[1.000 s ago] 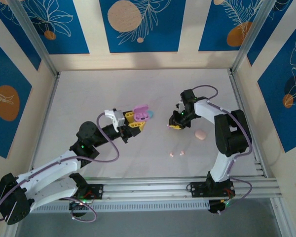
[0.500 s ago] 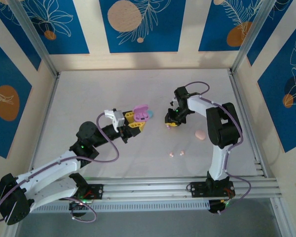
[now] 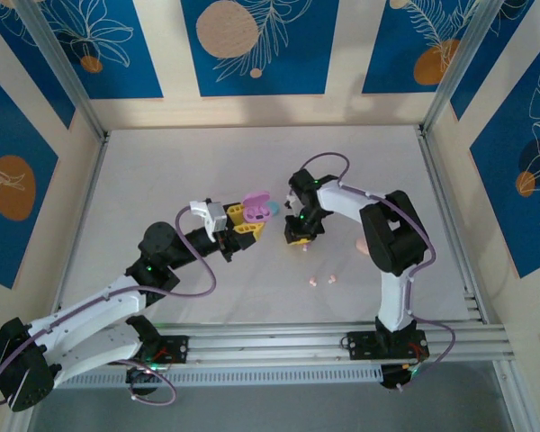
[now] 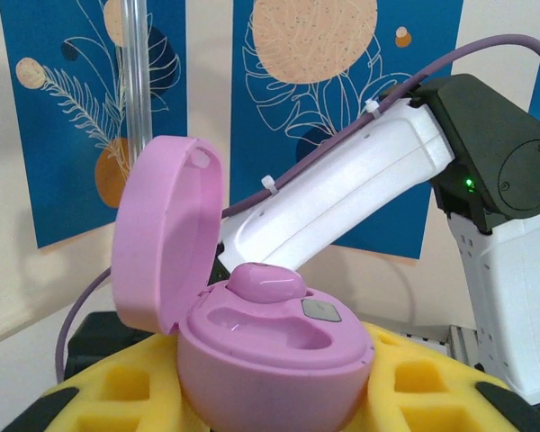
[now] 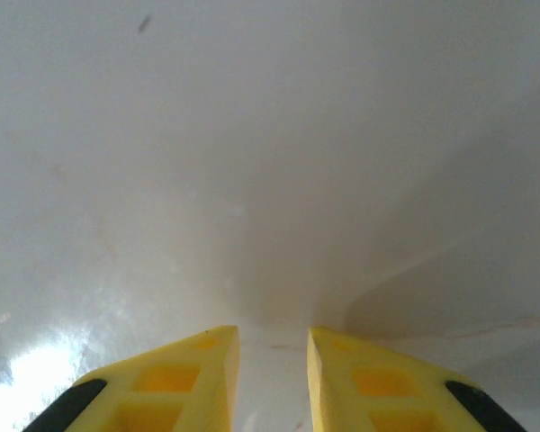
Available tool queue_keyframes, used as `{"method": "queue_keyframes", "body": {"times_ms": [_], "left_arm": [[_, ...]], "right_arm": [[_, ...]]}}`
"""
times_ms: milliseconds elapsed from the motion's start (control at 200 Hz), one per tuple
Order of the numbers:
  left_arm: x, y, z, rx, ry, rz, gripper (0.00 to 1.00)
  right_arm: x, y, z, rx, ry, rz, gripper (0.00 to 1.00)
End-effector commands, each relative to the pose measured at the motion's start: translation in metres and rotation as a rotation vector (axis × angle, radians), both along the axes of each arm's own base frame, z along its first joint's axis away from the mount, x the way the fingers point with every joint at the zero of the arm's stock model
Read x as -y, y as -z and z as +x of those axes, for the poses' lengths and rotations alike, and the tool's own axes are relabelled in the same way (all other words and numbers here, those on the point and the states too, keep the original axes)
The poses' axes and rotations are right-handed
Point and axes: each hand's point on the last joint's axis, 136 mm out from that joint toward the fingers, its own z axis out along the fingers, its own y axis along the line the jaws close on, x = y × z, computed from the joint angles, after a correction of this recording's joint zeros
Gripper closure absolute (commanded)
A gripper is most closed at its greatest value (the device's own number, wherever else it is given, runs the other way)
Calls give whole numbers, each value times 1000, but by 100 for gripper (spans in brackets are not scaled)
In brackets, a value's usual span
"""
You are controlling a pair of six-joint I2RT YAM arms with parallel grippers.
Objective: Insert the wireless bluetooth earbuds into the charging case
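Top external: left gripper (image 3: 245, 219) closed on the base of an open lilac case (image 3: 256, 203), mid-table; a light-blue item (image 3: 272, 211) just beside the case, too small to identify; right gripper (image 3: 297, 238) near, to the right of the case, pointing down at the table (image 3: 180, 171); two pink earbuds (image 3: 314, 282) lie loose nearer the arm bases, well apart from either gripper; a pink case (image 3: 365, 245) partly hidden behind the right arm.

Left wrist: lid (image 4: 166, 236) stands open to the left; one lilac bud (image 4: 265, 283) sits in the far socket; near socket (image 4: 317, 324) empty, grey contact showing; yellow fingers (image 4: 117, 391) flank the base, their contact with it in view on both sides.

Right wrist: fingers (image 5: 166, 378) a narrow gap apart, nothing seen between them, bare table beyond; anything lower down is out of frame.

Handling, judged: buds light, hard, smooth, rounded; likely to squirt from the pads or roll; pinch across the broad body and keep the grip gentle.
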Motion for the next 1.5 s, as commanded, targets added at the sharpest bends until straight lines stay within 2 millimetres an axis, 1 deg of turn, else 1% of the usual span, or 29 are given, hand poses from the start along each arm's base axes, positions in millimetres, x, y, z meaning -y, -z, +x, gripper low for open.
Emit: {"method": "queue_keyframes", "body": {"times_ms": [0, 70, 115, 210, 300, 405, 490, 630, 705, 820, 950, 1130, 1291, 1496], "left_arm": [[-3, -7, -7, 34, 1, -17, 77], [-4, -7, -7, 34, 0, -18, 77], [-4, -7, -7, 35, -1, -16, 77], [-4, -9, -7, 38, 0, -20, 77], [-4, -9, -8, 38, 2, -22, 77], [-4, -8, -8, 39, 1, -23, 77], [-4, -8, -8, 39, 3, -24, 77], [-4, -7, -8, 36, 4, -23, 77], [-4, -9, -9, 37, 5, -25, 77], [-5, -9, -8, 38, -1, -23, 77], [-5, -9, -8, 39, -2, -24, 77], [-4, -7, -8, 36, 1, -21, 77], [-5, -7, -7, 34, -3, -20, 77], [-4, -6, -6, 31, -4, -18, 77]], "right_arm": [[1, -12, -14, 5, -62, -40, 72], [2, -22, -13, 41, -53, -39, 71], [6, -30, -9, 68, -28, -53, 71], [15, -46, -1, 112, 61, -56, 70], [27, -54, 2, 123, 168, -38, 66], [34, -49, -4, 75, 251, -1, 61], [31, -39, -11, 13, 267, 15, 59], [27, -21, -20, -48, 253, -42, 59], [26, -15, -20, -55, 248, -74, 59], [21, -11, -19, -55, 232, -90, 58], [19, -4, -21, -64, 213, -125, 58], [18, 0, -16, -50, 205, -152, 61], [19, 2, -12, -38, 184, -178, 68], [19, 2, -10, -30, 158, -189, 72]]}}
